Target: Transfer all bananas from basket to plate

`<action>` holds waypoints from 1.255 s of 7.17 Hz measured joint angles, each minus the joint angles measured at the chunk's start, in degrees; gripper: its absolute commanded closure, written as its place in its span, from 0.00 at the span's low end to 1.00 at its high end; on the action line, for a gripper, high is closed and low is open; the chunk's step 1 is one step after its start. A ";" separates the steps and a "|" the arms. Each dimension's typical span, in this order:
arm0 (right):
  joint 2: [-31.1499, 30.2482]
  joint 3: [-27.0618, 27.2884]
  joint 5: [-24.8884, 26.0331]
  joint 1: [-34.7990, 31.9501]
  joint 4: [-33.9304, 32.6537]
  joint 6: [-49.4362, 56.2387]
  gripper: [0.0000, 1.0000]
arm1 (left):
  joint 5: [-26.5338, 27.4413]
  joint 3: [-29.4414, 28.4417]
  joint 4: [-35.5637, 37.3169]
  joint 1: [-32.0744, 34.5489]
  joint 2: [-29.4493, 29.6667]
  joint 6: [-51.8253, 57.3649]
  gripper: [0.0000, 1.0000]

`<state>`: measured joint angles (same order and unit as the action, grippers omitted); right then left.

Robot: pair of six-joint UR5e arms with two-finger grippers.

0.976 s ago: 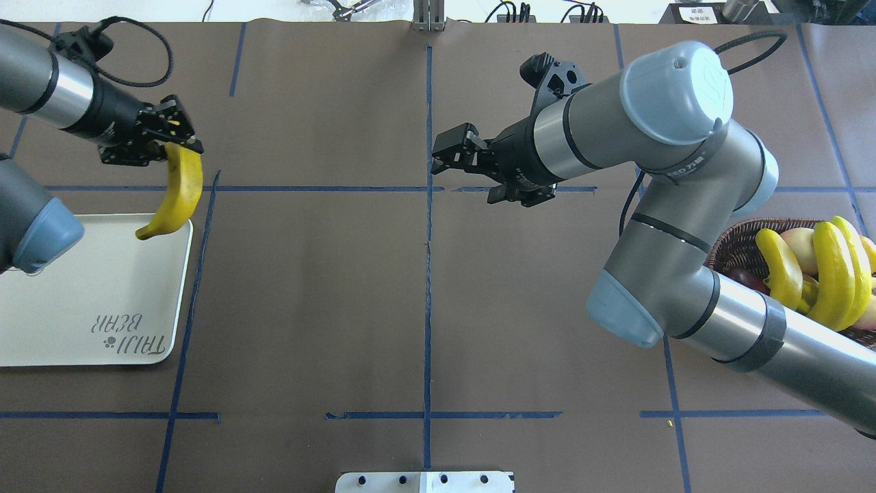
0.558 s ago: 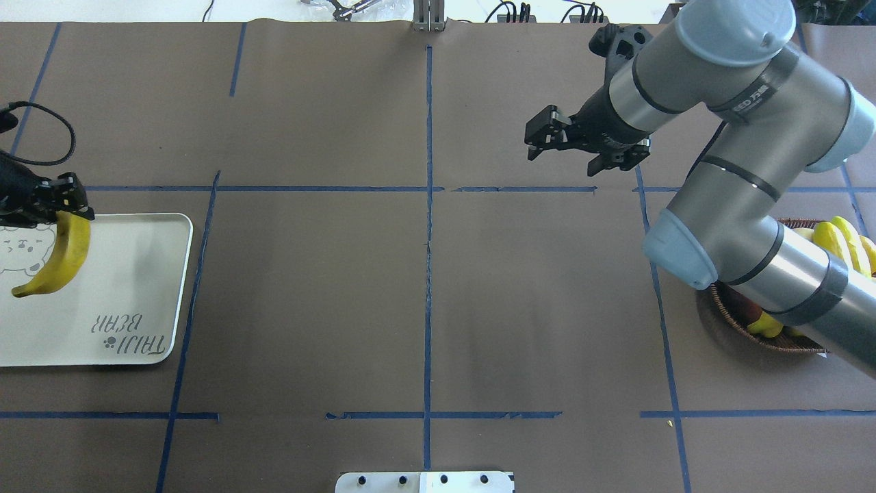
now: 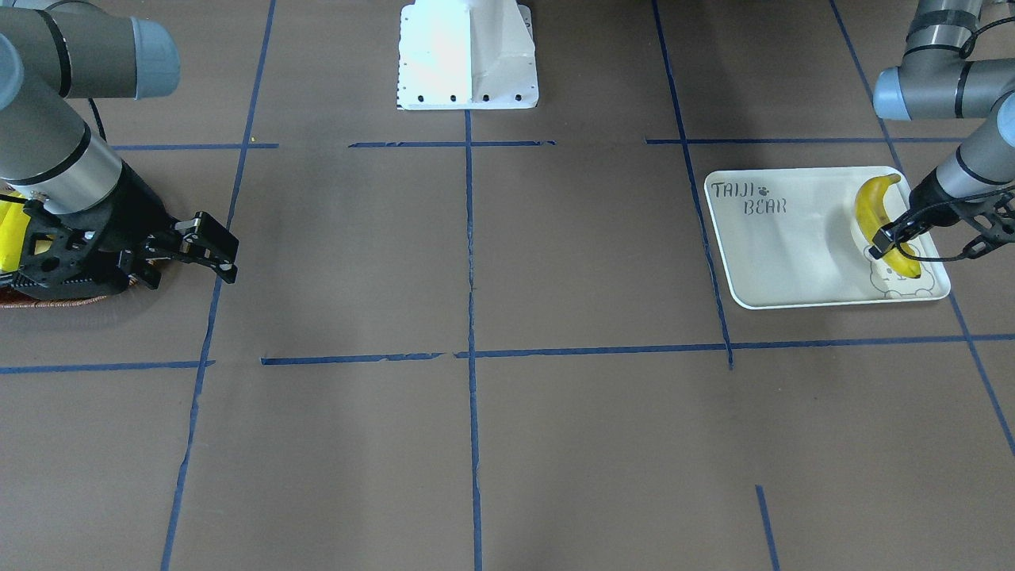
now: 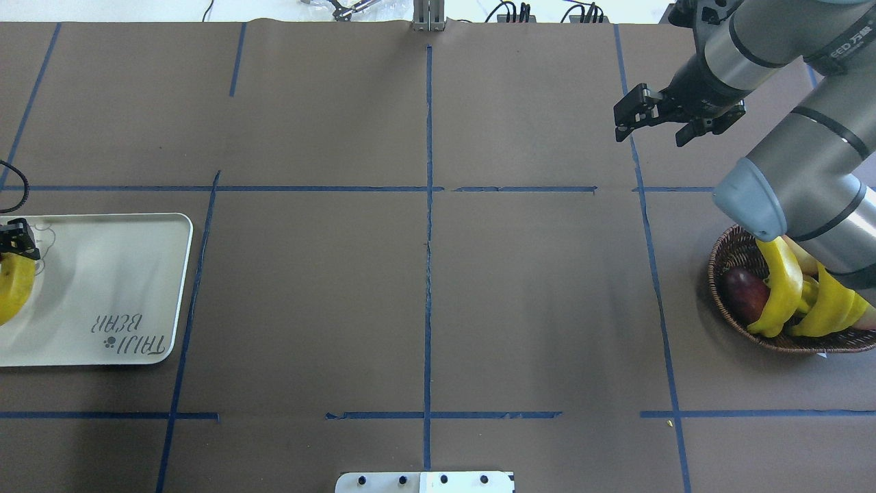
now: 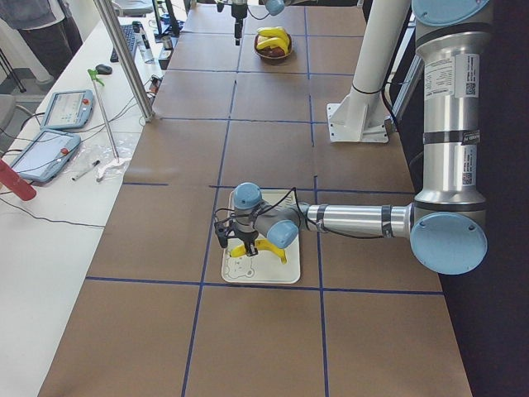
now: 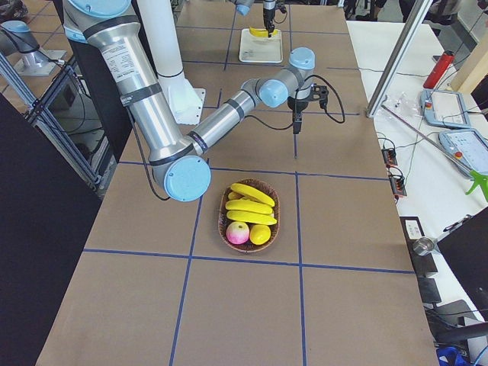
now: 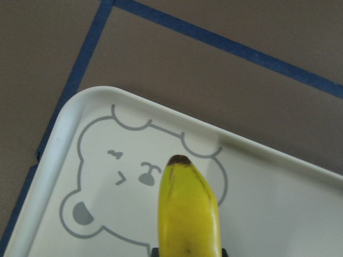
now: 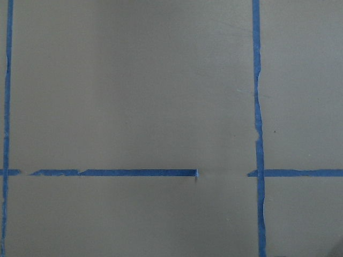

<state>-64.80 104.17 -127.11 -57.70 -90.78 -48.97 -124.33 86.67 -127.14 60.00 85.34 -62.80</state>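
Note:
My left gripper (image 3: 890, 244) is shut on one yellow banana (image 3: 875, 208) and holds it low over the bear-face end of the cream plate (image 3: 785, 254). In the left wrist view the banana (image 7: 190, 214) points at the bear print on the plate (image 7: 268, 176). I cannot tell whether the banana touches the plate. The wicker basket (image 4: 729, 257) at the right holds three bananas (image 6: 252, 206); two of them show in the overhead view (image 4: 780, 287). My right gripper (image 4: 649, 118) is open and empty, above bare table behind and left of the basket.
The basket also holds a dark red fruit (image 4: 742, 291), a pink apple (image 6: 238, 232) and a round yellow fruit (image 6: 261, 234). My right arm's elbow (image 4: 787, 198) hangs over the basket's back. A white mounting plate (image 4: 424, 481) sits at the near middle edge.
My left gripper has carried the banana from the plate's far right corner leftward and down over its bear-face end. My right arm has swung right and forward, still open.

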 measured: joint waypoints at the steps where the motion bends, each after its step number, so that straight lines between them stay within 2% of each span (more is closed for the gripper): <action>1: -0.04 0.00 -0.21 -0.36 -0.06 0.36 0.00 | 0.09 -2.00 -1.75 0.12 0.24 0.20 0.59; 2: -0.05 0.03 -0.39 -0.50 -0.09 0.46 0.00 | 0.12 -3.64 -2.47 0.71 0.66 0.29 0.46; 3: -0.06 0.06 -0.47 -0.58 -0.10 0.47 0.00 | 0.08 -5.11 -2.64 2.08 1.48 0.45 0.00; 6: -0.08 0.07 -0.51 -0.77 -0.10 0.48 0.00 | -1.64 -6.18 -0.09 8.27 3.93 5.49 0.00; 9: -2.56 0.59 -0.80 -2.29 -0.10 4.37 0.00 | -8.22 -4.03 5.86 13.47 5.20 17.80 0.00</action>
<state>-67.37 104.76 -127.91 -59.99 -90.88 -44.60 -132.55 82.64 -121.27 73.47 90.54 -45.00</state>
